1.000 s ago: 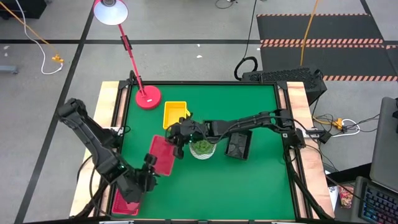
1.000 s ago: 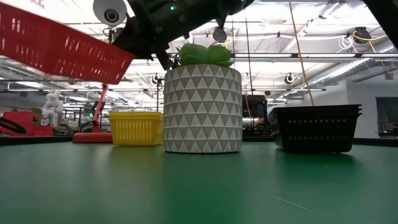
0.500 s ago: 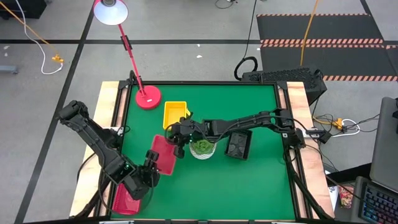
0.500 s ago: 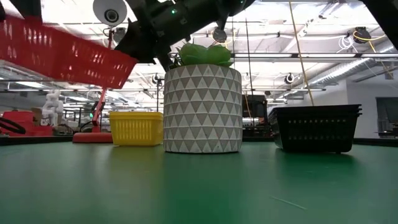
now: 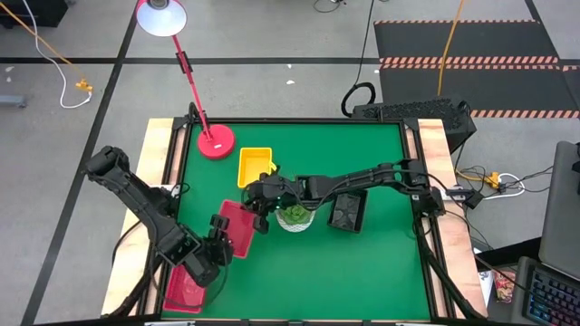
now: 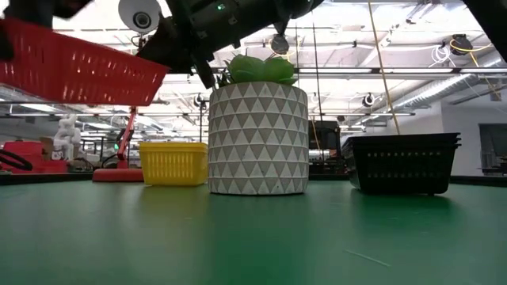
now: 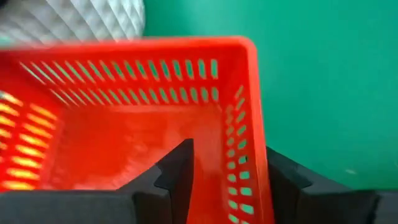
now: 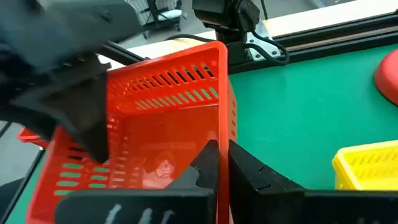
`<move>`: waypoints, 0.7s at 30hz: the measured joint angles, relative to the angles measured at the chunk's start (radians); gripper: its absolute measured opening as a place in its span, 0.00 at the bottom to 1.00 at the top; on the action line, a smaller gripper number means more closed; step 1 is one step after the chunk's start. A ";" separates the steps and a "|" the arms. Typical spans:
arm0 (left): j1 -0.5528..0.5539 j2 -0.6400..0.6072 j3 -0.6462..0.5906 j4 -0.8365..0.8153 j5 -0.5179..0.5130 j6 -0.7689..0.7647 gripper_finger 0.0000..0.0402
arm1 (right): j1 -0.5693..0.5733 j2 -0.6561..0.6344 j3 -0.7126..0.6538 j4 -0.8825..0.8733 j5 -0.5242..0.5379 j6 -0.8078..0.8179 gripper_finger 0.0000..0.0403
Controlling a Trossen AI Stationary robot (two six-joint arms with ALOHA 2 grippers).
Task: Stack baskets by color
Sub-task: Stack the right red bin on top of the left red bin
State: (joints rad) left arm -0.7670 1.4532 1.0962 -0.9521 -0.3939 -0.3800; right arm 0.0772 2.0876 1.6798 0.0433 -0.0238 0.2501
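A red basket (image 5: 240,225) hangs above the green table, left of the plant pot (image 5: 296,217). My right gripper (image 8: 222,149) is shut on the basket's far end. My left gripper (image 7: 230,162) is open at its near end: one finger (image 7: 180,171) stands inside the basket and the other (image 7: 283,183) outside its side wall. A second red basket (image 5: 184,290) lies at the table's near left corner. A yellow basket (image 5: 256,166) sits on the table behind the pot, and the black baskets (image 5: 347,210) sit to its right. My right gripper pinches the red basket's wall (image 8: 224,124) near a corner, one finger inside and one outside. It reaches in from the table's right, slanting slightly down. The basket is lifted clear of the table and hangs tilted (image 6: 79,67). My left gripper: I cannot tell whether either finger touches the wall (image 7: 252,168).
The patterned plant pot (image 6: 257,138) stands in the table's middle, close under my right arm. A red lamp base (image 5: 216,142) sits at the far left corner. Bare green table lies along the near edge and at the far right.
My left gripper has sunk a little at the basket's near end and tipped more steeply downward. The red basket has stayed lifted in my right gripper, rocking only slightly.
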 joint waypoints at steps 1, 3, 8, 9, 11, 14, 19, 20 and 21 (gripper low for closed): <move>0.002 0.000 -0.010 -0.005 0.012 -0.013 0.36 | 0.001 0.000 0.000 0.000 -0.002 0.000 0.02; 0.000 0.000 -0.028 -0.013 0.049 -0.026 0.32 | 0.002 0.000 0.000 0.000 -0.005 -0.005 0.02; -0.002 0.000 -0.024 -0.014 0.094 -0.039 0.07 | 0.002 0.000 -0.001 0.000 -0.005 -0.070 0.03; -0.004 -0.001 -0.018 -0.014 0.096 -0.041 0.04 | 0.002 0.000 -0.001 -0.005 -0.004 -0.078 0.05; -0.006 -0.002 -0.006 -0.015 0.116 -0.047 0.03 | 0.002 0.002 -0.002 -0.011 -0.009 -0.098 0.08; 0.003 -0.001 0.022 -0.015 0.191 -0.050 0.01 | 0.004 0.000 -0.002 -0.012 -0.015 -0.118 0.17; 0.021 0.000 0.075 -0.095 0.265 -0.073 0.01 | 0.010 -0.002 -0.002 -0.026 -0.018 -0.157 0.35; 0.024 -0.001 0.081 -0.119 0.269 -0.085 0.01 | 0.011 -0.002 -0.002 -0.028 -0.016 -0.167 0.38; 0.026 -0.001 0.086 -0.146 0.271 -0.098 0.01 | 0.013 -0.002 -0.002 -0.028 -0.015 -0.172 0.41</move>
State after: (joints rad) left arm -0.7407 1.4525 1.1821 -1.0985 -0.1227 -0.4783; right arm 0.0899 2.0857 1.6783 0.0154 -0.0384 0.0783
